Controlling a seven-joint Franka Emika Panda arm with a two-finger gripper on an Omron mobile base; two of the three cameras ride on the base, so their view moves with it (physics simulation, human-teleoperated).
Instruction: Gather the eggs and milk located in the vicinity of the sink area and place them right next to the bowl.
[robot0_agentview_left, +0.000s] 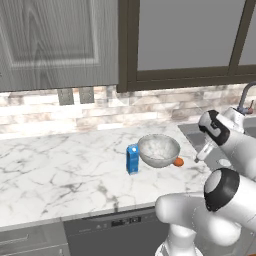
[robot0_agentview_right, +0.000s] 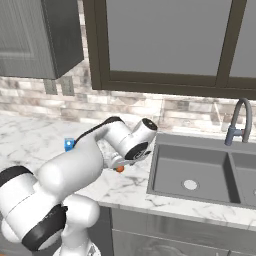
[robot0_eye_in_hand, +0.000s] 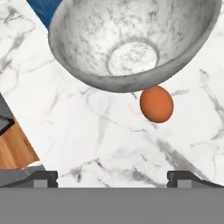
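Egg (robot0_eye_in_hand: 156, 103): I see it lying on the counter (robot0_agentview_left: 60, 170), against the bowl's sink-side rim.
Milk (robot0_agentview_left: 132, 159): upright, touching the bowl (robot0_agentview_left: 158, 149) on its far side.
Claw (robot0_eye_in_hand: 112, 177): spread wide, empty, above the egg.

A white marble surface (robot0_agentview_left: 60, 170) veined in grey spreads wide. At twelve o'clock from it runs a pale stone-brick backsplash (robot0_agentview_left: 110, 112) carrying two grey wall outlets (robot0_agentview_left: 75, 95). Higher up hang a grey wood-grain cabinet (robot0_agentview_left: 55, 42) and a dark-framed window (robot0_agentview_right: 165, 40). A dark dishwasher front (robot0_agentview_left: 115, 235) sits at six o'clock.
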